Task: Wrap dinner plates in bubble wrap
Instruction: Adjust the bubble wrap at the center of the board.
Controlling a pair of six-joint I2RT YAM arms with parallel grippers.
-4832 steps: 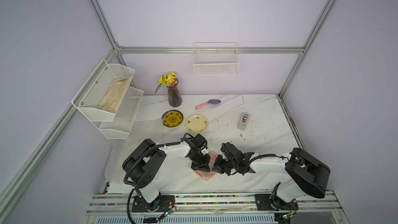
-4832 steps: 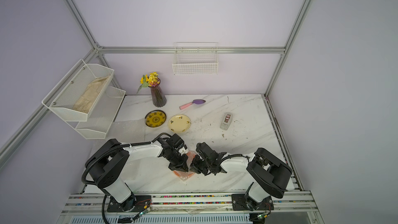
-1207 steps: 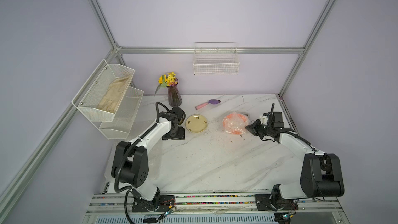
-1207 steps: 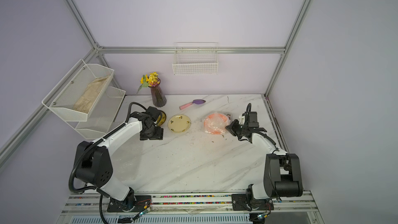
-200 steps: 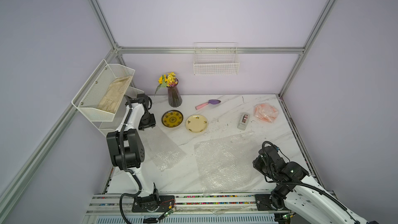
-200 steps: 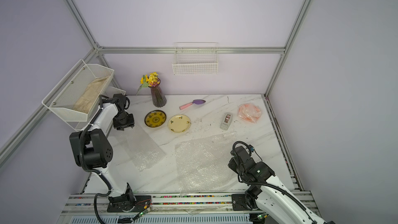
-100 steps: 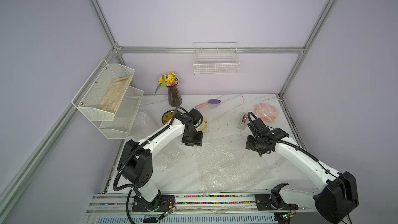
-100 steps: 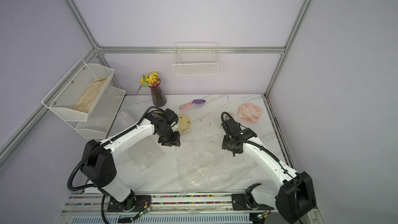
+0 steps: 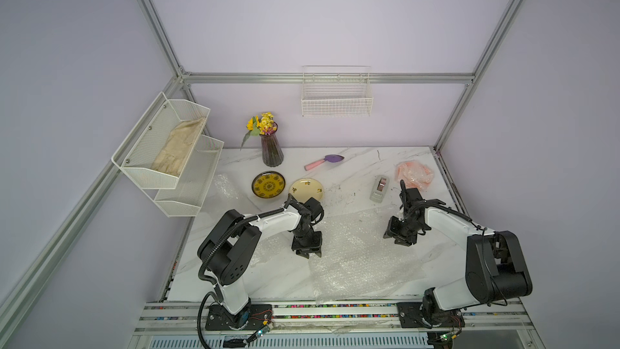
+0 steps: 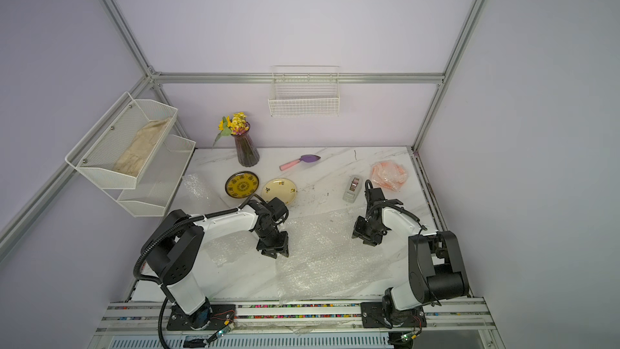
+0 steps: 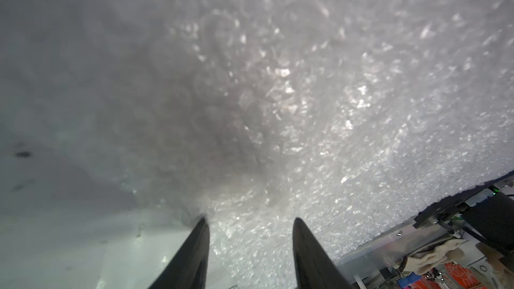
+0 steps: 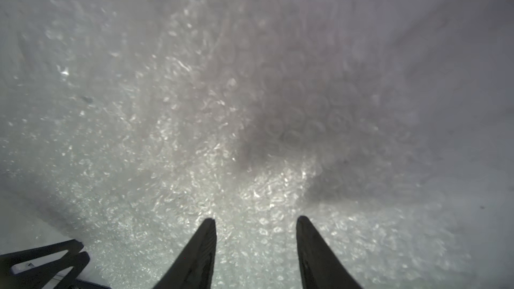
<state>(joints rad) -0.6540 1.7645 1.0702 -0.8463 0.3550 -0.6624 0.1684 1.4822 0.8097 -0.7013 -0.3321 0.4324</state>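
**Both top views.** Whole marble bench (image 9: 362, 162), with left pincer (image 9: 308, 254) and right pincer (image 9: 401, 239) at opposite sides of a large bubble wrap sheet (image 9: 362, 263) spread flat near the front edge. Visible only here:
- Yellow patterned plate (image 9: 268, 185) and cream flowered plate (image 9: 306, 189), unwrapped, side by side toward the back, beyond the left arm.
- Orange bundle (image 9: 413, 175) in crinkled wrap near the far right corner, just beyond the grey tape dispenser (image 9: 380, 189).
- Second wrap sheet (image 9: 265, 256) partly under the left arm.
- Third wrap piece (image 9: 223, 186) beside the wire shelf (image 9: 167, 176).
- Pink-handled purple trowel (image 9: 323, 161) near the back wall.

**Wrist views.** Close-up bubbles and one finger pair each, with no plates in frame. Left wrist view only: front rail (image 11: 389, 246) with cables, past the sheet's edge.

**Containers.**
- Two-tier wire shelf on the left wall, with beige cloth (image 9: 177, 149) lying in the upper tier.
- White wire basket (image 9: 336, 102) hung on the back wall.
- Dark ribbed vase (image 9: 271, 152) holding yellow flowers, just behind the yellow patterned plate.

**Pincers.**
- Left pincer (image 11: 249, 222): roughly half open, nothing between the fingers. One fingertip at the sheet's border, the other over bubbles. Contact with the wrap not discernible.
- Right pincer (image 12: 256, 222): likewise parted, both fingertips over the same sheet (image 12: 139, 134), nothing gripped.
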